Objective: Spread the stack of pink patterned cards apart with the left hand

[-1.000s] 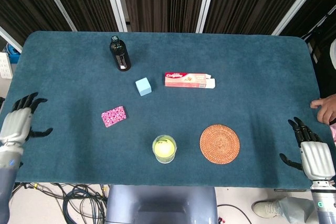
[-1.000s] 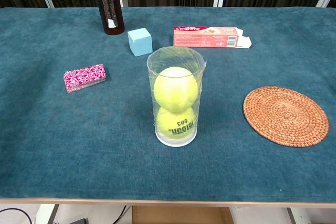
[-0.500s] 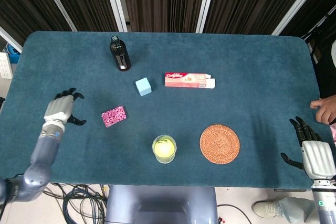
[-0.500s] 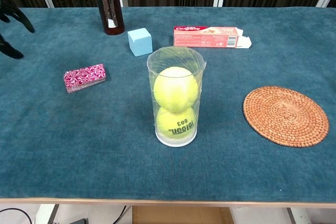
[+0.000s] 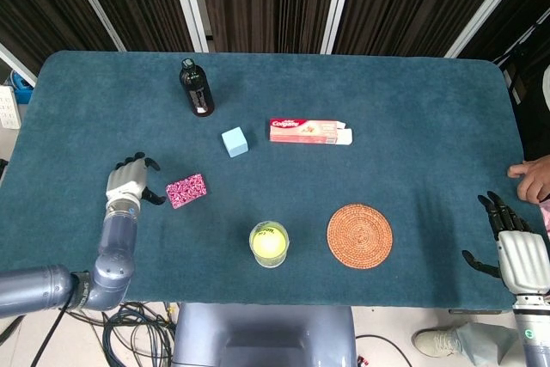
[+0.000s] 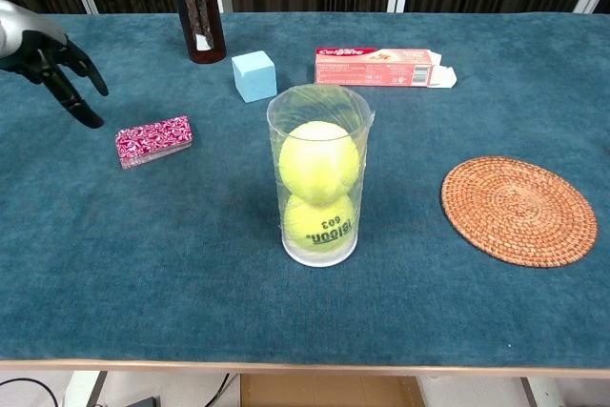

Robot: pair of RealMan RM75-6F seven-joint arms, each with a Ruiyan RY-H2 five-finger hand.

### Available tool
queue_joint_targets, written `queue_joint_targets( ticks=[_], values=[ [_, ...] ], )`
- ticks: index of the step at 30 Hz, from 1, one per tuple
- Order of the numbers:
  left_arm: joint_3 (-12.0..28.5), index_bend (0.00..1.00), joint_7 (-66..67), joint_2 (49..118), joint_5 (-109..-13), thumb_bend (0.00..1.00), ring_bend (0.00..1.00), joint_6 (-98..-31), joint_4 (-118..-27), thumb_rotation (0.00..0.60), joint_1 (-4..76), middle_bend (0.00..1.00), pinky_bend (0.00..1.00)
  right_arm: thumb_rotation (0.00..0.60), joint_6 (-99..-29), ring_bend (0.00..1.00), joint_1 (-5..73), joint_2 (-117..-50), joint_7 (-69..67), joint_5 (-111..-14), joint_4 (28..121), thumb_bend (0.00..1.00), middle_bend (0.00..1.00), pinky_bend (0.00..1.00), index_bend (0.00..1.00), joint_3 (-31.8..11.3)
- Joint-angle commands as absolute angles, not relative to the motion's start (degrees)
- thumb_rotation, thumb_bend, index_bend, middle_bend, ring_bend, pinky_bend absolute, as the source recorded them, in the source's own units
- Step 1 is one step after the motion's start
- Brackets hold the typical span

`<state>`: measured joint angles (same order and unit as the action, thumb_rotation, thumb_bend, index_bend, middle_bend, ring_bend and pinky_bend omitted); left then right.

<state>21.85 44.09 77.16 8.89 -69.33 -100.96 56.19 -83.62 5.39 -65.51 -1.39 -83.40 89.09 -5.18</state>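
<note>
Surface: blue cloth table (image 5: pixel 412 109), dark curtains behind.
Head view: left hand (image 5: pixel 129 180), fingers apart and empty, just beside pink patterned cards (image 5: pixel 186 190), not touching; right hand (image 5: pixel 513 251) spread, empty, at table's near right edge.
Chest view: cards stacked, left of ball tube (image 6: pixel 319 178).

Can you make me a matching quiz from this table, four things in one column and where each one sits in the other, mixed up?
Things:
1. cards
2. woven mat
3. dark bottle
4. toothpaste box

Places:
A. far side of the table, left of middle
B. just right of the left hand
C. near edge, right of the tube of tennis balls
D. mid-table, right of the blue block

Pairs: 1-B, 2-C, 3-A, 4-D
</note>
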Motion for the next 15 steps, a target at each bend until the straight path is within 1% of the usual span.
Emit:
queue_joint_targets(
  ticks=[1, 7, 11, 15],
  values=[
    [21.6, 0.36, 45.0, 78.0, 8.3, 0.22, 0.00, -69.4, -100.7, 0.600, 56.8, 0.11, 0.03, 0.600, -83.6, 0.15, 5.4, -65.5, -1.4, -83.4, 89.1, 0.17, 0.05, 0.28, 0.09, -5.2],
    [20.7, 0.36, 46.3, 80.5, 6.9, 0.22, 0.00, -69.8, -98.2, 0.600, 58.0, 0.11, 0.03, 0.600, -83.6, 0.15, 5.4, -65.5, -1.5, -83.2, 89.0, 0.17, 0.05, 0.28, 0.09, -5.3],
    [19.3, 0.35, 47.6, 82.4, 4.6, 0.19, 0.00, -70.1, -96.6, 0.600, 58.7, 0.10, 0.02, 0.600, -83.5, 0.15, 5.4, -65.4, -1.8, -83.1, 88.9, 0.17, 0.05, 0.28, 0.09, -5.4],
    [19.2, 0.34, 47.9, 84.0, 3.8, 0.18, 0.00, -70.7, -95.9, 0.600, 59.0, 0.10, 0.01, 0.600, -83.5, 0.15, 5.3, -65.4, -2.2, -82.8, 88.8, 0.17, 0.05, 0.28, 0.09, -5.5]
  ],
)
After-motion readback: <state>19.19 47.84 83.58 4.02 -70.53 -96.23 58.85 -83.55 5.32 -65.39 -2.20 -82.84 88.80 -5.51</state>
